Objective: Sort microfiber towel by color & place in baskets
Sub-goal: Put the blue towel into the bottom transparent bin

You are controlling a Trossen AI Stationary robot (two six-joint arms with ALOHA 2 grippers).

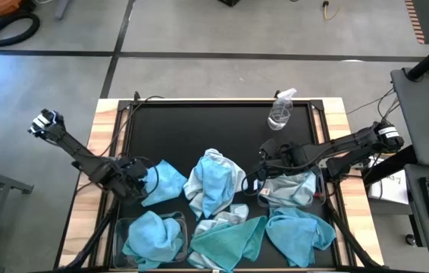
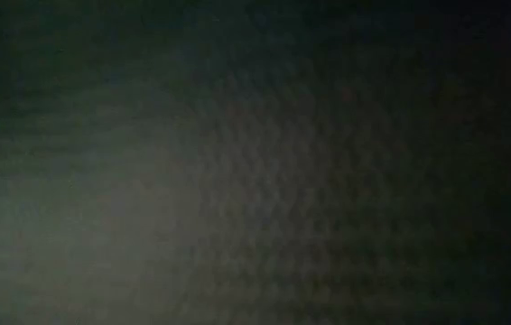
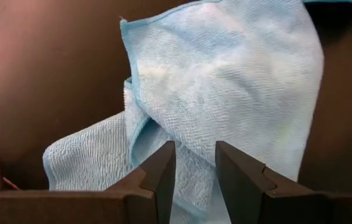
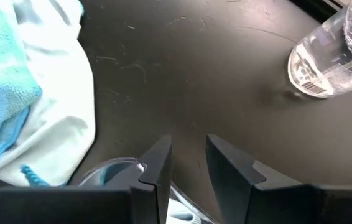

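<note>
Several microfiber towels lie on the black table. A sky-blue one is at my left gripper, which is open over it. A blue and pale pile sits mid-table, with a teal towel and a blue towel near the front edge. One clear basket at front left holds a blue towel. The other basket holds pale towels. My right gripper stands narrowly open beside that basket's rim, touching nothing. The low view is dark. My left gripper stands open over the sky-blue towel. It comes in from the table's left side. The towel spreads away from the fingers over the table; one layer or several, I cannot tell.
A clear spray bottle lies on the far right part of the table. Cables run along both table sides by the arm bases. The far half of the black table is mostly bare.
</note>
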